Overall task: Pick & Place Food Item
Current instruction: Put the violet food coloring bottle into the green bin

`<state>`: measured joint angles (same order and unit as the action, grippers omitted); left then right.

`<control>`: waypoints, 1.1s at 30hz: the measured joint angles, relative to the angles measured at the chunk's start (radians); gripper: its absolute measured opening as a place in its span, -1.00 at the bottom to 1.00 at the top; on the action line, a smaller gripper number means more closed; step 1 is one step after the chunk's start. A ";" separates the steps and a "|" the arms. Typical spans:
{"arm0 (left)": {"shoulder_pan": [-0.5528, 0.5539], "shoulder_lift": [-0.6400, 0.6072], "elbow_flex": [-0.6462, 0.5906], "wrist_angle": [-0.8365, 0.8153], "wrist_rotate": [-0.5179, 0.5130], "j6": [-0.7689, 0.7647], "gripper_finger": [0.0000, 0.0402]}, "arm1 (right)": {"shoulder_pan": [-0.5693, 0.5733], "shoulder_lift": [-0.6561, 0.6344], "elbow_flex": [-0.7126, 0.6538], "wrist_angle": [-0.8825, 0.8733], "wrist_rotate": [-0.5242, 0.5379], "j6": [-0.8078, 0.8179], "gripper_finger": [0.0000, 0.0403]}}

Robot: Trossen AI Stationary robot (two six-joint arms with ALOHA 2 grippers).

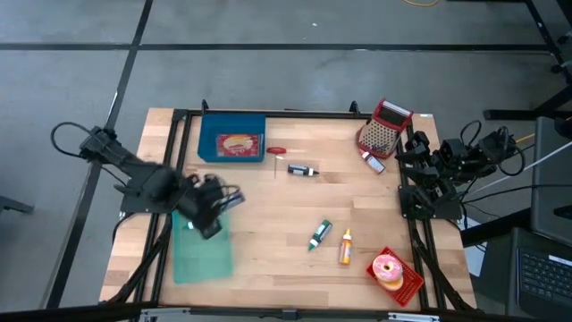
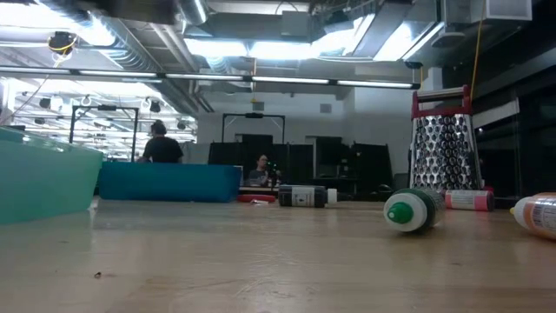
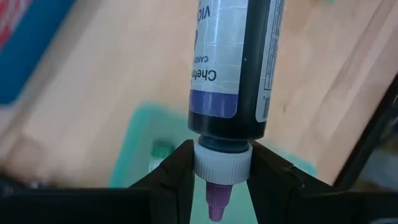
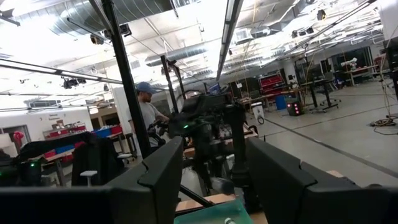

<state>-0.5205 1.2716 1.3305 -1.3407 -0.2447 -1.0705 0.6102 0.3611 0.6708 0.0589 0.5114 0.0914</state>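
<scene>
My left gripper point(image 1: 214, 207) hangs over the far end of a green bin point(image 1: 201, 252) at the table's left. It is shut on a dark bottle point(image 3: 233, 62) with a violet label, a white cap and a purple tip. Something with a green cap point(image 3: 161, 151) lies in the bin below. A blue tray point(image 1: 232, 143) holding a food item stands at the far left. A pink doughnut point(image 1: 388, 267) sits on a red plate at the near right. My right gripper point(image 4: 221, 186) stands open and raised off the table's right edge, nothing between its fingers. My left gripper pinches the bottle's white cap point(image 3: 222, 163) between its two fingers point(image 3: 177, 174), which come at it slanting from above. The purple tip points back toward the wrist and the body sticks out beyond the fingertips. The bottle is lifted clear above the green bin.
On the wood lie a black bottle point(image 1: 304, 170), a green bottle point(image 1: 320, 234), an orange bottle point(image 1: 345, 247) and a small red thing point(image 1: 277, 150). A metal grater point(image 1: 382, 134) with a small bottle beside it stands at the far right. People are in the room beyond.
</scene>
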 joint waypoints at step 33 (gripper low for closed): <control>-0.472 0.029 -0.639 0.360 0.138 -0.619 -0.17 | 0.000 0.000 0.000 0.001 -0.004 0.051 -0.10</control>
<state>-0.9924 1.3006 0.6915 -0.9802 -0.1064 -1.6892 0.6104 0.3611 0.6708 0.0596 0.5076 0.1420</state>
